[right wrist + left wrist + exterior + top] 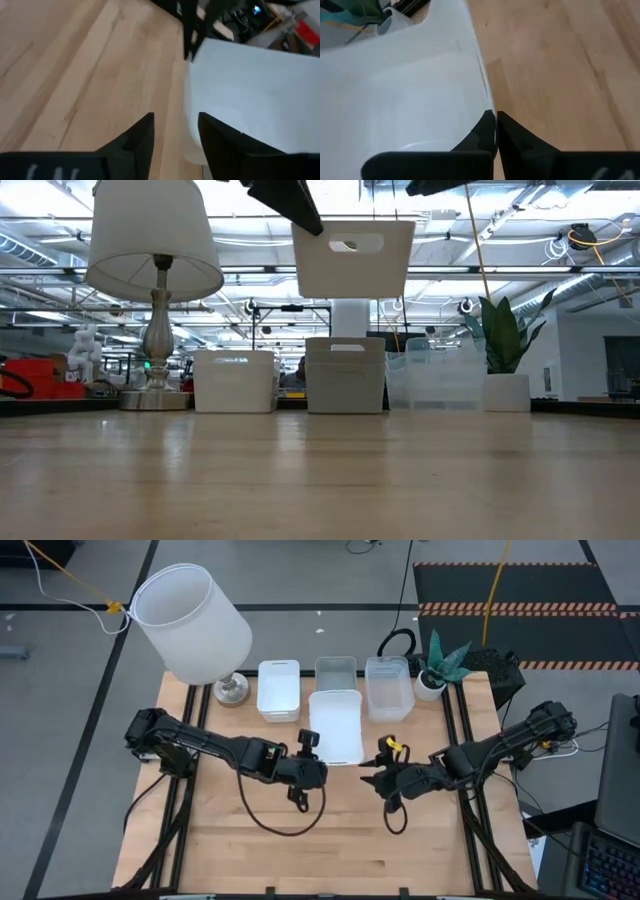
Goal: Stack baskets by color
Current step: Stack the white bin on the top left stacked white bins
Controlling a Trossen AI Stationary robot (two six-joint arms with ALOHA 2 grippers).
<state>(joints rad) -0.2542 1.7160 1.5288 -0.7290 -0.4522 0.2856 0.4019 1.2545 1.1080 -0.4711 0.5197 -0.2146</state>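
Note:
A white basket [336, 726] hangs in the air above the table's middle, also seen high up in the low view [355, 258]. My left gripper [309, 743] is shut on its near side. My right gripper [176, 135] is open at the basket's near right corner [192, 115], one finger on each side of the wall, with a gap showing. Three more baskets stand on their bottoms in a row at the far edge: white [278, 690], grey [335, 671] and clear [388, 688]. My left gripper pinches the rim of the white basket's near wall, by its left end, one finger inside the basket and one outside. It comes from the table's left, slanting down. The basket is lifted clear of the table, open side up and about level.
A lamp with a big white shade [190, 622] stands at the far left corner. A potted plant [436, 668] stands at the far right. The bare wooden table [330, 850] stretches toward the near edge.

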